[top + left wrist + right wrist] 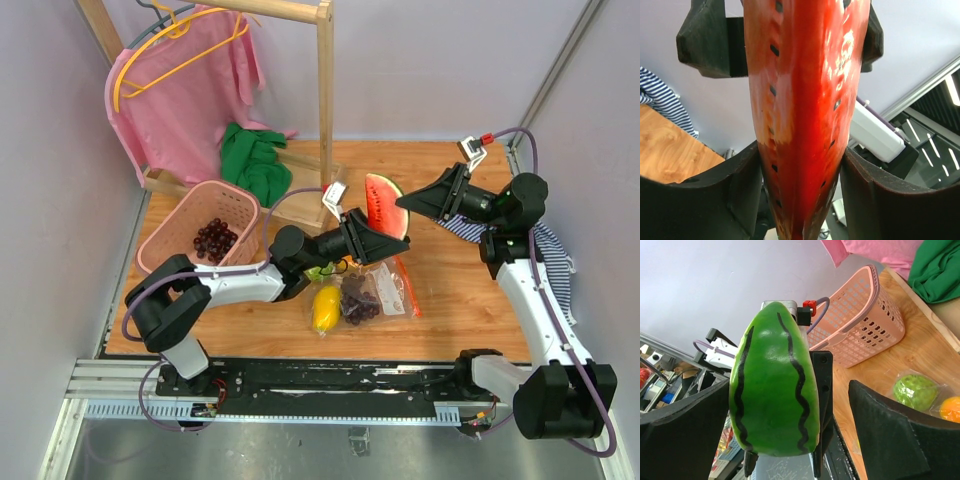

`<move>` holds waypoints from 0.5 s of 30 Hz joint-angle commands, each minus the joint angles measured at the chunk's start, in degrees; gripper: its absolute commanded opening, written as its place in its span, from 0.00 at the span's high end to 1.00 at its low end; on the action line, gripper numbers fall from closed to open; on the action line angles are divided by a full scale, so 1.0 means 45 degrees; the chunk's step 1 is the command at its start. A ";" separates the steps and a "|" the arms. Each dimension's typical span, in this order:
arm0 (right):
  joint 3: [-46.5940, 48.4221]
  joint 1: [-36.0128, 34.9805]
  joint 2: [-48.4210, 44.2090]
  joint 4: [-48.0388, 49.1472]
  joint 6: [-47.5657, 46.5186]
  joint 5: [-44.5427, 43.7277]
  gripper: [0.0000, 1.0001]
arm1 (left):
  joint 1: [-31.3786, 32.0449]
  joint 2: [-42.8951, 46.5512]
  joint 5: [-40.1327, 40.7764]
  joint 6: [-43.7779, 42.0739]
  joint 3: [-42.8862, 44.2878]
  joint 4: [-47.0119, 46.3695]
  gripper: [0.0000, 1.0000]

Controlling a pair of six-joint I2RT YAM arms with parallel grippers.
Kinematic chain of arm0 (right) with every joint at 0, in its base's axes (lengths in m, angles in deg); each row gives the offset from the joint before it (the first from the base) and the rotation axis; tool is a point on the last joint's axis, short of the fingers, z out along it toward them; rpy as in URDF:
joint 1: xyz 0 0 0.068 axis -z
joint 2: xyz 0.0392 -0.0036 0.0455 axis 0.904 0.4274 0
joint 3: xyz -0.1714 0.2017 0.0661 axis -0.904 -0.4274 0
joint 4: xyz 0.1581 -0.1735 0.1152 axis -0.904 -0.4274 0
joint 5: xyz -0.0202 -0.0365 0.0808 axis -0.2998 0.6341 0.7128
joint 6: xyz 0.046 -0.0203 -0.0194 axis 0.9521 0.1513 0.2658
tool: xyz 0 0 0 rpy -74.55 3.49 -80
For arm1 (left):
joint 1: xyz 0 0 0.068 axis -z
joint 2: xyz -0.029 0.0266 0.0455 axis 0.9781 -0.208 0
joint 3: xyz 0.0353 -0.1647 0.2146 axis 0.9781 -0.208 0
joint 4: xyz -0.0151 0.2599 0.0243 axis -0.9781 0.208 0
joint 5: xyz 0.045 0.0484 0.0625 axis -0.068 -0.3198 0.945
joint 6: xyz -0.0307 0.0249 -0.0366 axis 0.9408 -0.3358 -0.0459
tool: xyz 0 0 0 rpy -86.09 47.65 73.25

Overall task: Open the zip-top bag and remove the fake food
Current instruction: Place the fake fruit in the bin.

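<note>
The red watermelon slice (383, 205) is held upright above the table in my left gripper (372, 238). The left wrist view shows its red flesh (805, 100) pinched in that gripper (802, 165). My right gripper (405, 202) is open, its fingers straddling the slice's green rind (775, 390) with a gap on one side. The zip-top bag (385, 290) lies below on the table with a yellow fruit (325, 305) and purple grapes (358, 298) in it. A green ball (915, 390) and an orange fruit (950, 409) also show inside the plastic.
A pink basket (195, 230) at the left holds a dark grape bunch (214, 238). A green cloth (255, 160) and a wooden rack with a pink garment (185, 80) stand at the back left. A striped cloth (555, 255) lies under the right arm.
</note>
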 commanded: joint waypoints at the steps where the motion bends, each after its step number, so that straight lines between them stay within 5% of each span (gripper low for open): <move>1: 0.0551 -0.0196 -0.0100 -0.0645 -0.1151 0.0273 0.02 | -0.0143 0.0728 -0.0188 -0.0766 -0.0670 -0.0805 0.95; 15: 0.0866 -0.0140 -0.0464 -0.1467 -0.2810 0.1709 0.02 | -0.0829 0.3826 0.0698 -0.3318 -0.2862 0.3509 0.97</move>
